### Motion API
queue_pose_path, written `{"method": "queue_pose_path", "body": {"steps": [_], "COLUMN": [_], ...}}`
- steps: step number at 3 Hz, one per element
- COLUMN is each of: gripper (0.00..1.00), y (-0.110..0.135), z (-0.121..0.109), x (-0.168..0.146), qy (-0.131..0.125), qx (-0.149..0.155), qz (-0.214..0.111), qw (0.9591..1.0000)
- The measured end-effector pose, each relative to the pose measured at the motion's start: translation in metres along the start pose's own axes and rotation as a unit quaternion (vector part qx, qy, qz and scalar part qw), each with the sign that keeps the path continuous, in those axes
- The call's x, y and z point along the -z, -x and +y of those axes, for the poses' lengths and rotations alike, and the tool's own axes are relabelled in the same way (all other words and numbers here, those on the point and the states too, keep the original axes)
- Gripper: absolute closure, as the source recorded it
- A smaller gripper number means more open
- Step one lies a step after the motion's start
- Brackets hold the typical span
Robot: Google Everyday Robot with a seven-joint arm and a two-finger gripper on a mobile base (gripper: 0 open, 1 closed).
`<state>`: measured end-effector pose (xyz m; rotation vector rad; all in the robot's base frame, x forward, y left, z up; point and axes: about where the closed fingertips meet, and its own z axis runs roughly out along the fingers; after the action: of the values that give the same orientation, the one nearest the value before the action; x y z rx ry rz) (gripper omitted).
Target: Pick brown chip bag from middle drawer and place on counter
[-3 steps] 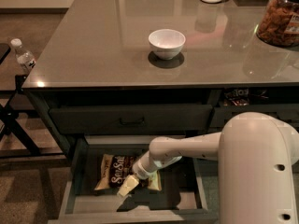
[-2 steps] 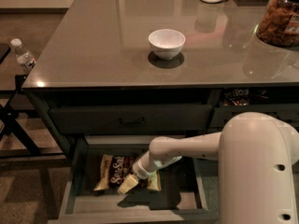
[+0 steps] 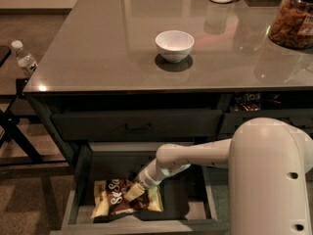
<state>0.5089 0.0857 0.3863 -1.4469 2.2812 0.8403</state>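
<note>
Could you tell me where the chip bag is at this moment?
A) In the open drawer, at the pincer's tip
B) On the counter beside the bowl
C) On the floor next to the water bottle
A: the chip bag lies flat on the floor of the open drawer, with the pincer reaching down onto it, well below the counter.

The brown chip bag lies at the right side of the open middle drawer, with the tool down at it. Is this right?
Not quite: the camera view shows the brown chip bag lying at the left side of the open middle drawer, not the right. The tool is indeed down at it.
</note>
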Motion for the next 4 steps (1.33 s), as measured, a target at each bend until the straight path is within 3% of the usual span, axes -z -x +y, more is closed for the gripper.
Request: {"method": "queue_pose_path", "body": {"steps": [1, 2, 4], "gripper": [0.87, 1.0, 1.0], "y": [0.0, 0.0, 0.017], "z": [0.0, 0.0, 0.004], "x": [0.0, 0.0, 0.014], "qy": [0.0, 0.0, 0.016], "qx": [0.0, 0.0, -0.017], "qz": [0.0, 0.0, -0.034], "qw": [1.0, 1.0, 0.9991]}}
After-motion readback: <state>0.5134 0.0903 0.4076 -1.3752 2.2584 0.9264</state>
